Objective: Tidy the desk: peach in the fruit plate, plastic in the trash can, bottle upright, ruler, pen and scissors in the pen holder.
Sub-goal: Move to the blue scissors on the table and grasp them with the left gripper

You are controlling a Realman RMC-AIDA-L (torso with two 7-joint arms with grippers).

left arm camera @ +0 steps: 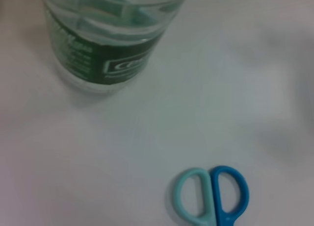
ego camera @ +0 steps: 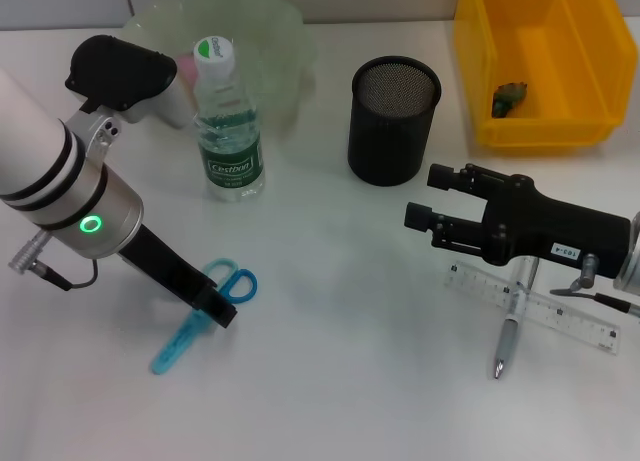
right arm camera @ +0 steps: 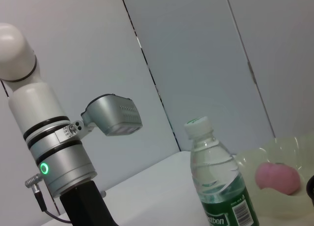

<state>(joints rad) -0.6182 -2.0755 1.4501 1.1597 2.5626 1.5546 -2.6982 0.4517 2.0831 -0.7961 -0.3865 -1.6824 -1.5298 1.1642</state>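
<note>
Scissors, blue and teal plastic-handled (ego camera: 205,316), lie flat right under my left gripper (ego camera: 213,308); scissors step in hand, I judge. Fingers are down on the blades, grip unclear, can't tell how far open. Next needs a firm pinch, lift, carry to the black mesh pen holder (ego camera: 394,120) well off to its right. My right gripper (ego camera: 425,196) hovers open, empty, above the clear plastic ruler (ego camera: 540,308) and silver pen (ego camera: 510,330).

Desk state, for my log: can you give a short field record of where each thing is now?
bottle: upright
peach: in fruit plate
scissors: flat on desk, left gripper down on them
ruler: on desk
pen: lying across ruler
pen holder: nothing visible inside
trash can: holds dark scrap
right gripper: beside ruler
</note>
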